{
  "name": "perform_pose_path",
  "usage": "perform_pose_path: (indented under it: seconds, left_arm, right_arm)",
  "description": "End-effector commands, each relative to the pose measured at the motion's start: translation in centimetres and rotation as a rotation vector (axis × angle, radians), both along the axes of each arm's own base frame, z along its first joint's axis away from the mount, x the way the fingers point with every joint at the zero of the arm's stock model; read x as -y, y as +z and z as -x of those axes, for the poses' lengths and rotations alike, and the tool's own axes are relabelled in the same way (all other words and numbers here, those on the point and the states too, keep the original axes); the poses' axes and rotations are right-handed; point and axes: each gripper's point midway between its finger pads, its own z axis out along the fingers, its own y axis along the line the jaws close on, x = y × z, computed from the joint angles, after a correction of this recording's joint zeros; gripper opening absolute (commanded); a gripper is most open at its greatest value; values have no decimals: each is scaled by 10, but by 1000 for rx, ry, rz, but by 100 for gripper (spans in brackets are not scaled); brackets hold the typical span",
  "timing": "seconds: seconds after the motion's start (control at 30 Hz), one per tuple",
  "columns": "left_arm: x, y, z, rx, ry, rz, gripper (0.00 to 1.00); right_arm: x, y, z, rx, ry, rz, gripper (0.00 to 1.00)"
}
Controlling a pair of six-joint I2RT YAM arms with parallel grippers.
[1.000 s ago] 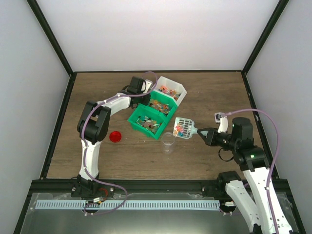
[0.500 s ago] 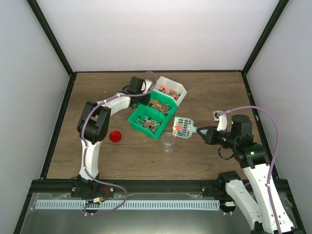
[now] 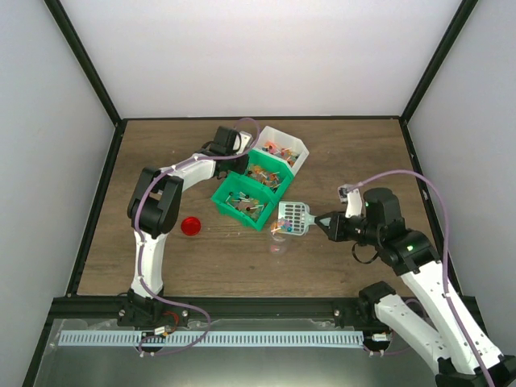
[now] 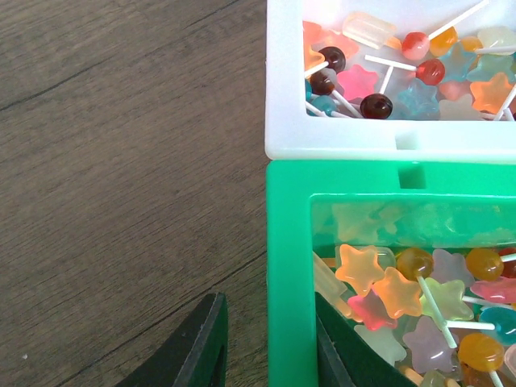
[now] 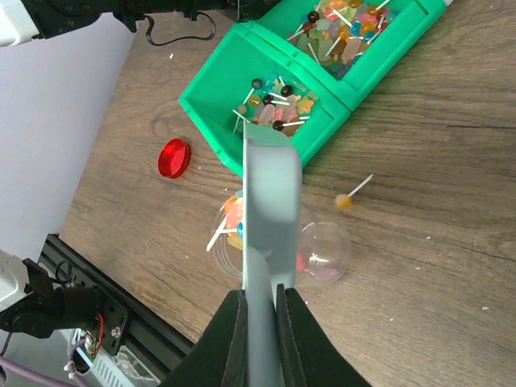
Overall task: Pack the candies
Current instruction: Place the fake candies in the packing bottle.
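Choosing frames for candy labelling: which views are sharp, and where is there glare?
Left wrist: candies in the green bin sharp, evenly lit. Right wrist: scoop edge-on, slightly soft; highlights on the clear jar. Top external: even light, candies too small to resolve.

L fingers (image 4: 201,347) astride green bin (image 4: 290,266) wall, white bin (image 4: 282,81) abutting, candies (image 4: 387,290) in 2 bins

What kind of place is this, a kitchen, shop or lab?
Most likely a robot test cell in a lab: a left arm and a right arm bolted at the edge of a wooden table, plain white panels in a black frame around it, and bins of candies.
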Motion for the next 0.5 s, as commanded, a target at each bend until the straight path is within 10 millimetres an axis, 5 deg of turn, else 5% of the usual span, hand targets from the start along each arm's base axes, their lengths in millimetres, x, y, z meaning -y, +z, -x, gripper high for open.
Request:
perform_pose_path:
  seconds: [0.0,0.47]
  left_arm:
    - [-20,-58,14,-122,26,-73,26]
    - [-21,-58,14,-123,25,-71,26]
  right_arm:
    - [4,28,-9,76,-59,1,1]
    - [7,32,-16,85,-73,37,1]
